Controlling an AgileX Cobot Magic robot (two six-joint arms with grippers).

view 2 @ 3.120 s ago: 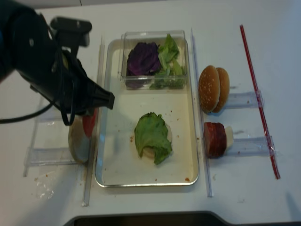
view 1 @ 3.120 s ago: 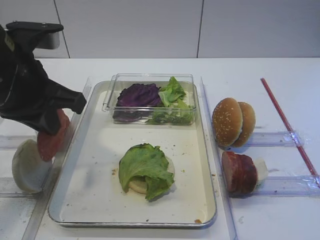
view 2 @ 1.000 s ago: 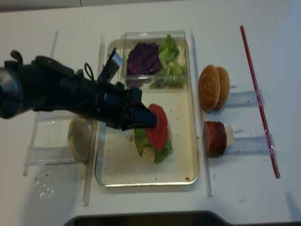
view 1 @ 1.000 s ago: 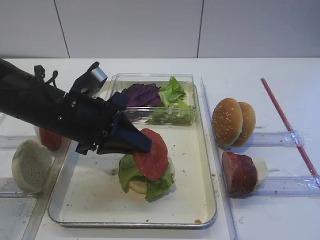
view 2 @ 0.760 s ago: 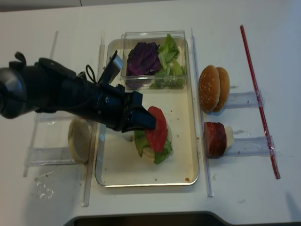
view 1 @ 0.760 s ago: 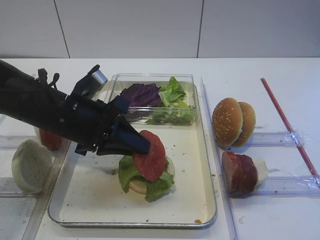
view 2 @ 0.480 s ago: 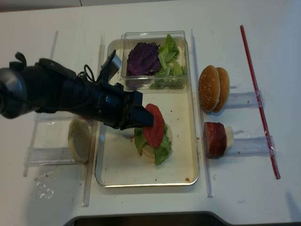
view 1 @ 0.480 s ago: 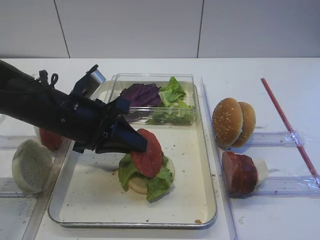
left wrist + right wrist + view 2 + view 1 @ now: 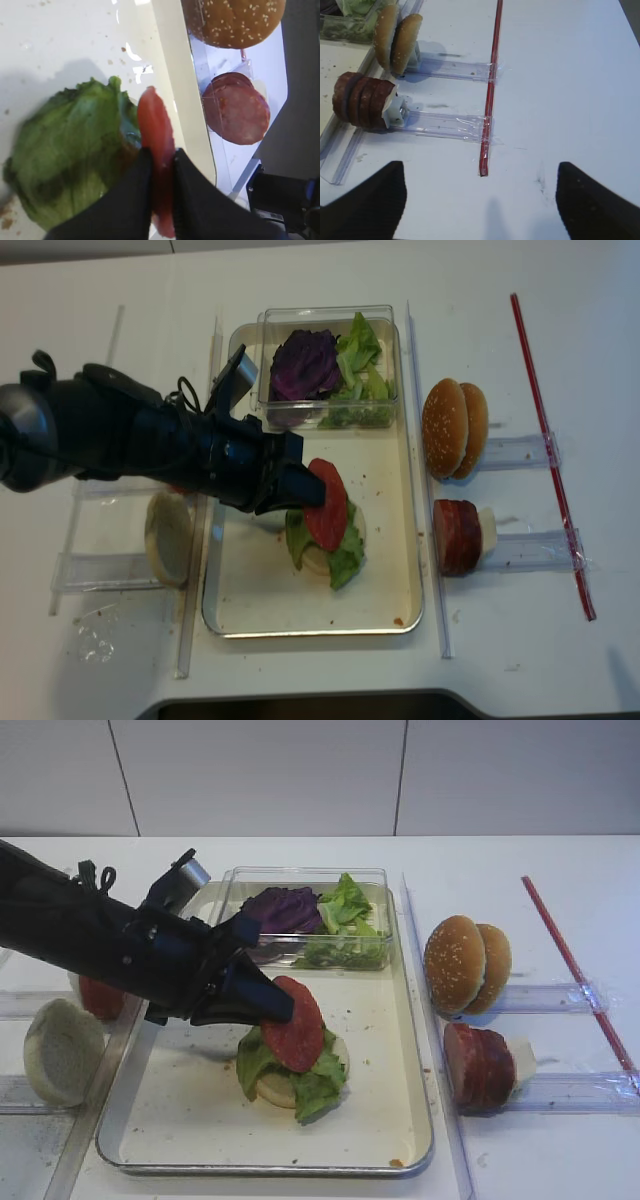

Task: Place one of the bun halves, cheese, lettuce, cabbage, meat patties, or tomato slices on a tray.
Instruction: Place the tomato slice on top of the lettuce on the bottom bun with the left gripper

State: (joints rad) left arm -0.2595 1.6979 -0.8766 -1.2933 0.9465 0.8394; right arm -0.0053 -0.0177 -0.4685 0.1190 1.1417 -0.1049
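In the exterior high view the left gripper [image 9: 275, 1010] reaches from the left over the tray [image 9: 180, 1120], closed on a tomato slice [image 9: 295, 1026] held tilted on edge just above the lettuce [image 9: 318, 1082], which lies on a bun half [image 9: 272, 1090] on the tray floor; the tilt looks like a consequence of pinching the disc by its rim. A clear box [image 9: 372, 880] at the tray's back holds cabbage [image 9: 278, 908] and more greens. The right wrist view shows the right gripper [image 9: 480, 200] as 2 dark fingers set wide apart over bare table [image 9: 570, 75], holding nothing, with the meat patties [image 9: 361, 102] stacked on edge against a small white block, likely to keep them graspable by the rim. In the left wrist view the 2 fingers [image 9: 132, 200] clamp the slice's lower edge, the lettuce directly beneath. The realsense high view confirms the slice sits over the stack's centre, with a pale bun half [image 9: 168, 538] waiting left of the tray.
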